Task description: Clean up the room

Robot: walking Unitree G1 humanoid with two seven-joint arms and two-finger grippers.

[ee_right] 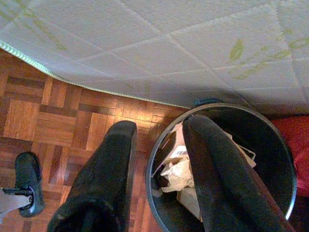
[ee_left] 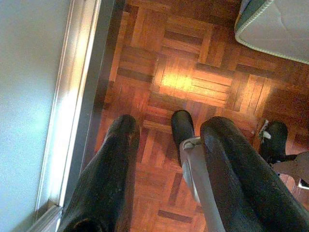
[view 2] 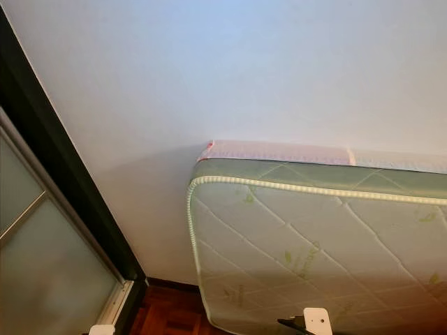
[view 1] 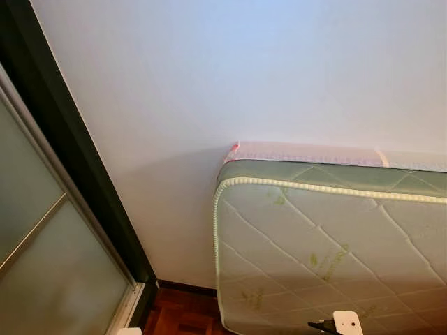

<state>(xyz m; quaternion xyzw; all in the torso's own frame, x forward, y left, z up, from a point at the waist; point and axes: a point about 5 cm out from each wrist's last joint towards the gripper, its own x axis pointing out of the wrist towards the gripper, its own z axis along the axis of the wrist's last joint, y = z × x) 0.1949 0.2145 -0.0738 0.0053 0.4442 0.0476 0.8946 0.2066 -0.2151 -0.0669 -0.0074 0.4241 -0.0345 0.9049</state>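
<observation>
Waste bin (ee_right: 227,169): a dark round bin of crumpled paper (ee_right: 181,174) standing on the parquet floor (ee_right: 58,111), right against the foot of a quilted mattress (ee_right: 159,43); it is the only sign of room rubbish to be made out.

Head views: the camera looks down at a white wall (view 1: 244,70), with the pale green mattress (view 1: 335,244) stood on edge against it to the robot's right and a dark-framed frosted sliding door (view 1: 42,251) to its left; a strip of wood floor (view 1: 185,314) shows between them.

Left wrist view: the left gripper (ee_left: 166,145) hangs over bare parquet (ee_left: 193,77), fingers apart and holding nothing; the door's metal track (ee_left: 72,96) runs alongside it, and a mattress corner (ee_left: 275,24) lies well off. The robot's own black feet (ee_left: 182,128) show below.

Right wrist view: the right gripper (ee_right: 157,145) hangs directly above the bin's near rim, fingers spread and empty, one finger (ee_right: 108,169) over the floor and the other (ee_right: 217,169) over the bin's mouth.

Key relation: the bin lies straight below the right gripper, so the right arm is by far the nearer.

Next move, as judged: any reach for the rim or contents falls to the right arm, going straight down.
</observation>
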